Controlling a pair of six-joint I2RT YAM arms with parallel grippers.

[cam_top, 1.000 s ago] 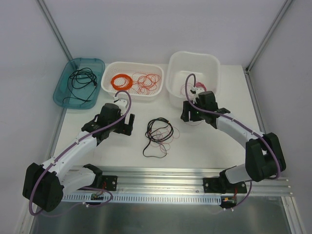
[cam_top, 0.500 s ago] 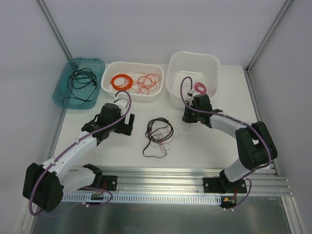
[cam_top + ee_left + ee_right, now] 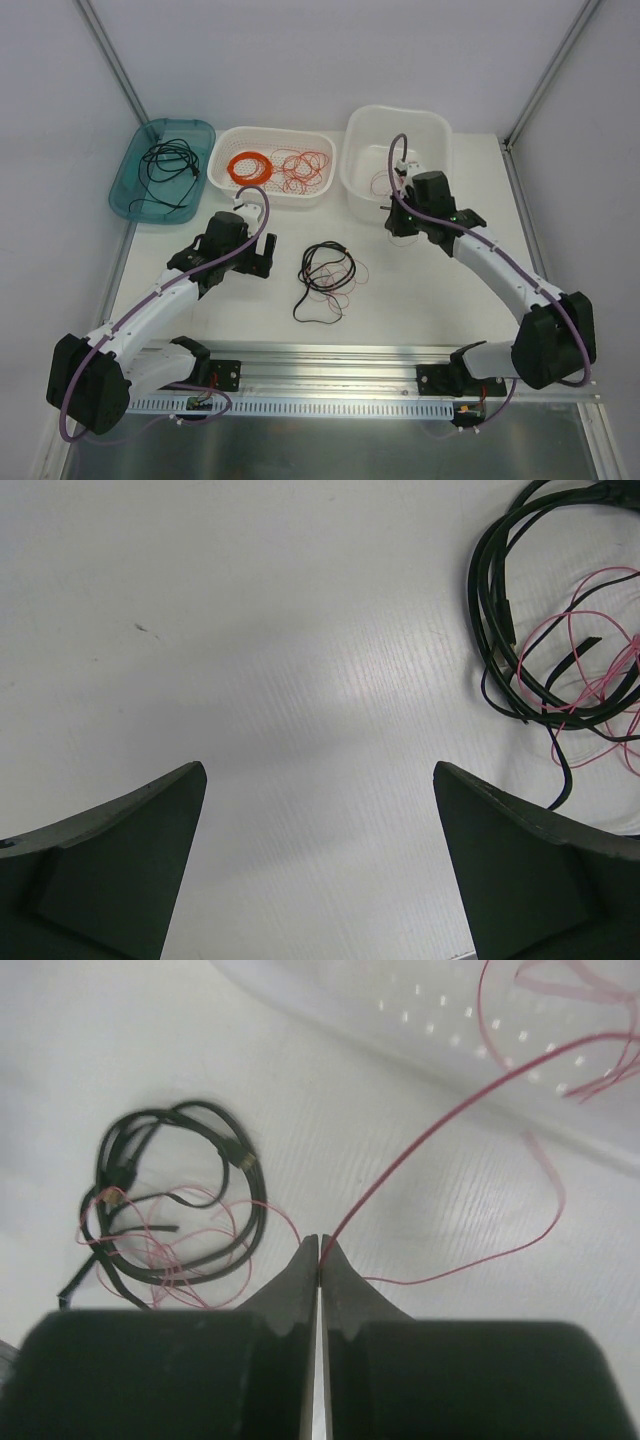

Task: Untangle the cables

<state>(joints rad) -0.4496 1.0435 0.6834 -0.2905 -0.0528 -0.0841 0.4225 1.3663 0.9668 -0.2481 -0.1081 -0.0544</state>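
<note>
cables [image 3: 328, 275]: a loose tangle of black and pinkish-red loops lay on the bench [image 3: 420, 290], between the two arms.
right gripper [image 3: 320, 1245]: its jaws were pressed together, pinching a thin red wire [image 3: 420, 1145] at the very tips.
red wire: it rose from the tips towards the white tub [image 3: 430, 125].
left gripper [image 3: 318, 770]: it was spread wide over bare bench, just left of the tangle, holding nothing.
</note>
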